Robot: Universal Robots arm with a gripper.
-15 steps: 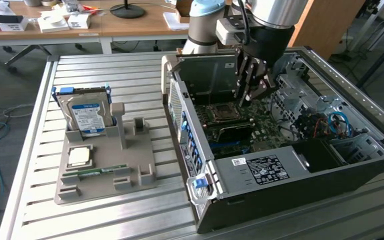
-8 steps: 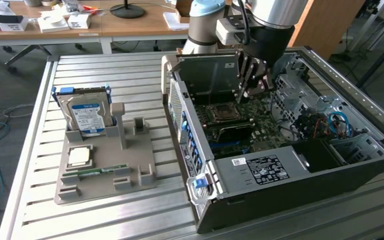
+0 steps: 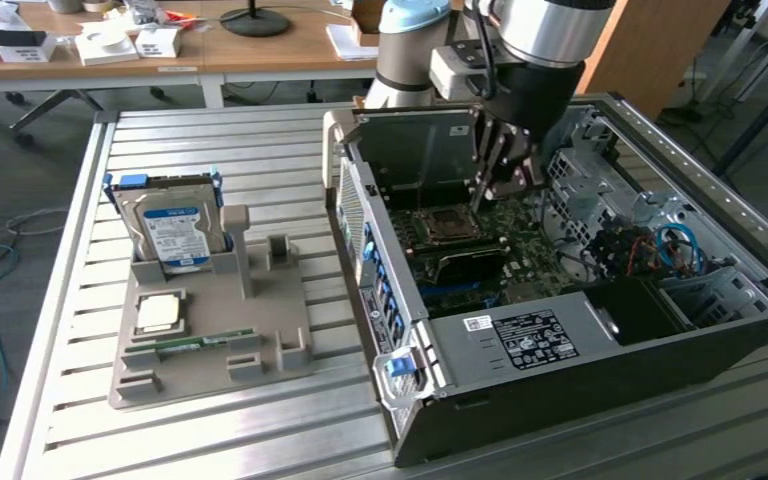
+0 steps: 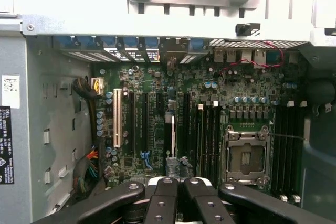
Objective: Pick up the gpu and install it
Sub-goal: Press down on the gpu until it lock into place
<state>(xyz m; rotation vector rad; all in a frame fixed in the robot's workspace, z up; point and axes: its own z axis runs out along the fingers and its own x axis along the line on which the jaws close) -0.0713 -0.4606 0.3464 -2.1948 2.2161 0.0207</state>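
Your one pincer [image 3: 498, 192] is hanging shut and empty above the motherboard [image 4: 157, 93] inside the one open case [image 3: 558, 340], centre-right in the exterior view, with one hard drive [image 3: 175, 232] at the exterior view's left.

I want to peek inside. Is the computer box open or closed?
Open. The computer box has no side cover, so its green circuit board shows. The gripper hangs over the board with its fingers shut.

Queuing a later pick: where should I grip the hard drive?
Hard drive: best taken by its free top edge from straight above, jaws on its broad faces; it stands upright, its lower part sunk in the grey holder.
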